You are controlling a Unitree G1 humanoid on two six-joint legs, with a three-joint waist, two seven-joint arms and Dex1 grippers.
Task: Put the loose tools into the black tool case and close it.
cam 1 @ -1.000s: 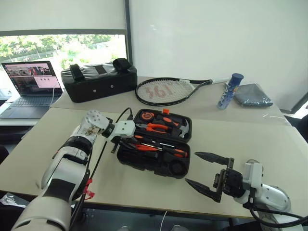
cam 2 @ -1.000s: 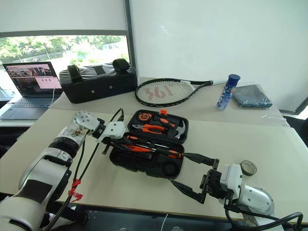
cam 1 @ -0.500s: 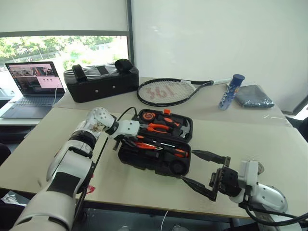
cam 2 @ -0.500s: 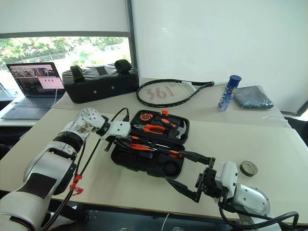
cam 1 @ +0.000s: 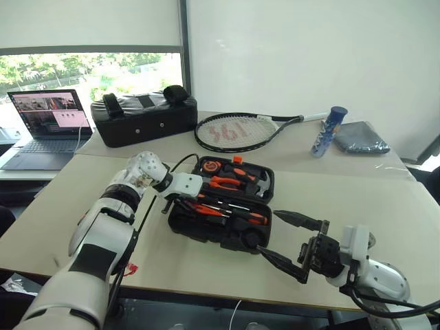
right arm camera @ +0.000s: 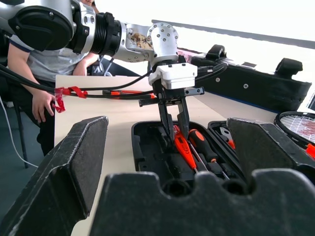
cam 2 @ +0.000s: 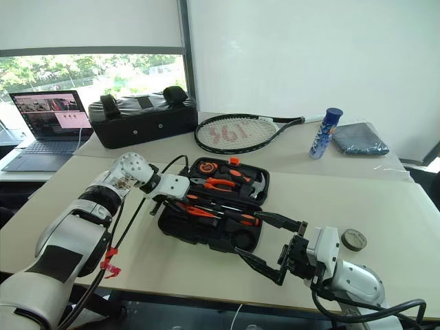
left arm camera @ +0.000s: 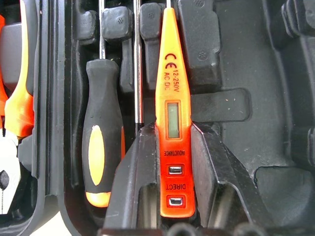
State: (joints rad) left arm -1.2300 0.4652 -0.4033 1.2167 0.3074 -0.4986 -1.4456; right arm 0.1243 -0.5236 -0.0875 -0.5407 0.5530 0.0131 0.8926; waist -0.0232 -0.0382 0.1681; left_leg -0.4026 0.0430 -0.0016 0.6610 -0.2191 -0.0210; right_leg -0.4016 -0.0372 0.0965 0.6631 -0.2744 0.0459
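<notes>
The black tool case lies open in mid-table, lid flat behind, with pliers and other orange-and-black tools in its slots. My left gripper points down into the case's left end, shut on the slim orange tester. The tester lies along the moulded slots beside a screwdriver seated in its slot. My right gripper hangs open and empty just off the case's front right corner, pointing at the case. A small round tape roll lies on the table to the right of that arm.
Behind the case lie a tennis racket, a black padded bag, a blue bottle and a folded grey cloth. A laptop stands at the far left. A person sits beside the table.
My left wrist has turned a little while keeping the tester over the case. The right gripper has stayed open in about the same place.
</notes>
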